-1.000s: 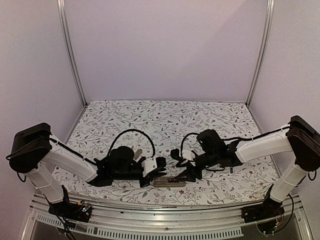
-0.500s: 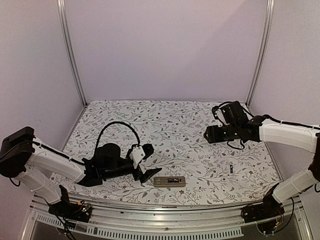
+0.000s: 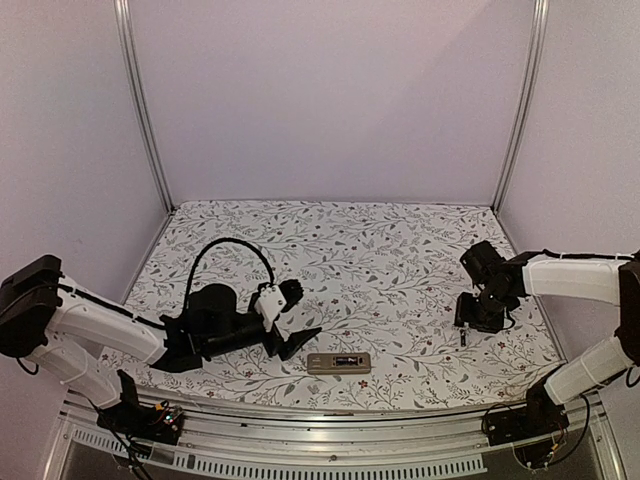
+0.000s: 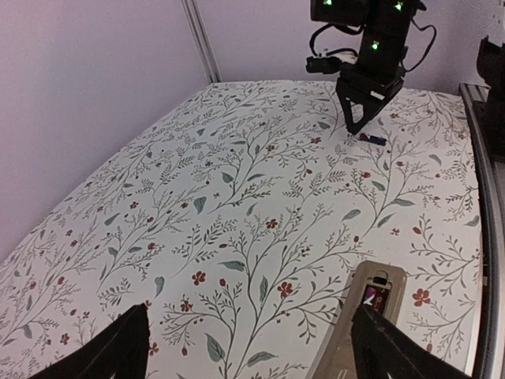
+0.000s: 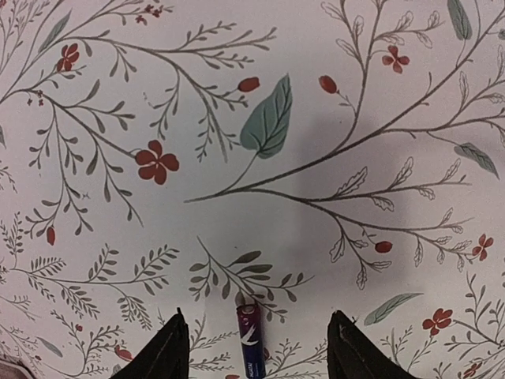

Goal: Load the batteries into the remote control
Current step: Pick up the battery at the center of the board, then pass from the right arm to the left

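Observation:
The remote control (image 3: 338,362) lies tan back up near the table's front edge, its dark recess (image 4: 372,299) showing a bit of purple inside. My left gripper (image 3: 297,318) is open just left of it; in the left wrist view one finger (image 4: 394,351) overlaps the remote's (image 4: 347,347) near end. A dark purple battery (image 5: 251,341) lies on the cloth at the right (image 3: 464,338). My right gripper (image 3: 478,315) hovers over it, open (image 5: 256,355), with the cell between the two fingers and untouched. The left wrist view shows the right gripper (image 4: 360,106) and that battery (image 4: 372,139) far off.
A floral cloth (image 3: 330,250) covers the table. Pale walls and metal posts (image 3: 140,100) enclose the back and sides. A metal rail (image 3: 320,430) runs along the front edge just beyond the remote.
My left gripper has opened and drawn back left from the remote. The right arm has left the remote, swung to the right side and come down over the loose battery.

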Motion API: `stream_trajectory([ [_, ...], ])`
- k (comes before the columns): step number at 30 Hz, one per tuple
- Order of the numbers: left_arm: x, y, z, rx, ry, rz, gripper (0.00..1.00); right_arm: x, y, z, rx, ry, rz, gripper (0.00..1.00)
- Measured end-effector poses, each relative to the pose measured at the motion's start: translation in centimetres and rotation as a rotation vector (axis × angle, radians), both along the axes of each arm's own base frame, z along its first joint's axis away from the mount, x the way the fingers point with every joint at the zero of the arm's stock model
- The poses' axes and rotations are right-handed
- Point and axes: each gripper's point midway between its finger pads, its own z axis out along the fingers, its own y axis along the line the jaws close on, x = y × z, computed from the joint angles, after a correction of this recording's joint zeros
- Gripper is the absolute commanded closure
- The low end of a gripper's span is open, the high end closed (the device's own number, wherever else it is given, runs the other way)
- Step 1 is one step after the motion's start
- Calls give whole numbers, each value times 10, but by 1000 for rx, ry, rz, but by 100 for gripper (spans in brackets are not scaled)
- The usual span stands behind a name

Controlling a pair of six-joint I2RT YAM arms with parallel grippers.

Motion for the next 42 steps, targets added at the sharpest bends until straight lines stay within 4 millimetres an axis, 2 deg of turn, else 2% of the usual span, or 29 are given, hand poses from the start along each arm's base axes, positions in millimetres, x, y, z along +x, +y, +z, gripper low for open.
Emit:
stream_trajectory([
  [5, 1, 1, 4, -8, -8, 7, 11, -6, 2, -9, 20, 31, -7, 59],
  [9, 2, 1, 4, -4, -11, 11, 12, -10, 6, -21, 30, 73, 1, 64],
  [15, 3, 2, 4, 0, -17, 17, 11, -9, 10, -22, 51, 71, 5, 72],
  [16, 3, 2, 4, 1, -18, 18, 11, -8, 11, -22, 55, 70, 4, 75],
  [19, 4, 3, 4, 2, -19, 23, 12, -9, 11, -22, 62, 69, 6, 97],
  [20, 4, 3, 4, 2, -20, 25, 11, -10, 12, -23, 66, 71, 7, 100],
  [25, 5, 5, 11, -12, -29, 34, 11, -11, 17, -22, 90, 76, 25, 100],
  [30, 5, 6, 17, -27, -37, 37, 12, -10, 31, -17, 141, 86, 108, 100],
  [33, 5, 6, 19, -32, -37, 38, 11, 4, 47, -2, 183, 42, 185, 100],
  [36, 4, 6, 21, -38, -39, 37, 12, 24, 72, 24, 245, -50, 294, 100],
  [38, 3, 6, 22, -41, -39, 30, 12, 32, 99, 46, 298, -125, 408, 100],
  [39, 3, 5, 22, -42, -38, 27, 13, 34, 120, 62, 328, -180, 500, 100],
  [42, -2, 1, 23, -52, -31, -9, 16, 20, 184, 111, 413, -369, 806, 100],
])
